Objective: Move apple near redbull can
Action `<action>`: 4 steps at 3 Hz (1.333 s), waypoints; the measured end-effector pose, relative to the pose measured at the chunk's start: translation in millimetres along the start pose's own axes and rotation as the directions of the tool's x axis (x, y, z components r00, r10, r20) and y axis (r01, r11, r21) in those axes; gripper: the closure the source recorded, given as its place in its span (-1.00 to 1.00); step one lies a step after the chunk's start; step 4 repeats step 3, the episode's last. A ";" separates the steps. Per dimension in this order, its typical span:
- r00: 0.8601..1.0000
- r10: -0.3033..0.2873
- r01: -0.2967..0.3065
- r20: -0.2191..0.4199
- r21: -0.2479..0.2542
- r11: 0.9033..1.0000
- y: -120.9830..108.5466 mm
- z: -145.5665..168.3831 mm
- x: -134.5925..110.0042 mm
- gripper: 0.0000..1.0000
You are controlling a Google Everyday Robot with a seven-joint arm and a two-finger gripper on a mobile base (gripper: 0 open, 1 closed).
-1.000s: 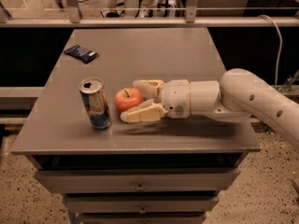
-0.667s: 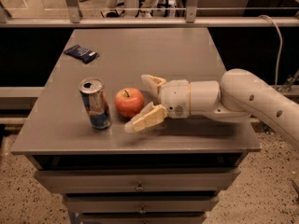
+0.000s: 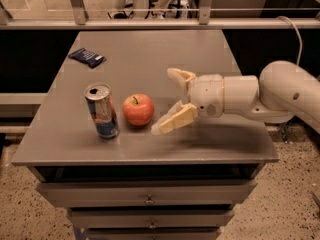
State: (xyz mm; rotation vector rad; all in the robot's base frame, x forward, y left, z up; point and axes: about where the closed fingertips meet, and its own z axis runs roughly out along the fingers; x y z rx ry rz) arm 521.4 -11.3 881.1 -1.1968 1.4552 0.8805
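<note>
The red-orange apple (image 3: pixel 138 109) stands on the grey table top (image 3: pixel 150 54), just right of the redbull can (image 3: pixel 102 110), with a small gap between them. The can is upright, silver and blue, with its open top showing. My gripper (image 3: pixel 165 102) is to the right of the apple, a little apart from it, with its two cream fingers spread wide and nothing between them. The white arm (image 3: pixel 260 96) reaches in from the right.
A flat dark blue snack packet (image 3: pixel 87 57) lies at the table's back left. The table has drawers (image 3: pixel 149 199) below its front edge. A metal rail (image 3: pixel 150 10) runs behind the table. A cable (image 3: pixel 295 29) hangs at the right.
My gripper kept its fingers open wide and drew back to the right. The apple stays beside the can.
</note>
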 end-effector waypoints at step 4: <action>0.971 -0.229 0.239 -0.070 0.261 0.935 -34.6 -138.2 -78.1 -1.00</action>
